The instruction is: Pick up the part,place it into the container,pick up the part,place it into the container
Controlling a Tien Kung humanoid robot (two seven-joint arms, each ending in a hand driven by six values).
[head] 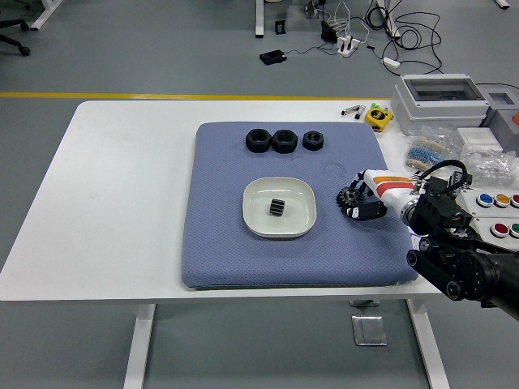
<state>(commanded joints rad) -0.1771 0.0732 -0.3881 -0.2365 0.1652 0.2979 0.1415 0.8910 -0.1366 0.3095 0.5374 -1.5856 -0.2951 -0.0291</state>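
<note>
On the blue mat (219,243), with one part already in the white container (279,207), the right hand (362,201) at 3 o'clock closes its fingers around the black gear (349,196), which next requires lifting toward 9 o'clock.

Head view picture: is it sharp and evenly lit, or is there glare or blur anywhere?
Head view: even, soft light, no harsh glare on the white table; only a faint shadow beside the white square dish on the blue padded mat; the black-fingered right hand and small black gear look sharp.

One high head view looks forward and down over the table (122,203).
</note>
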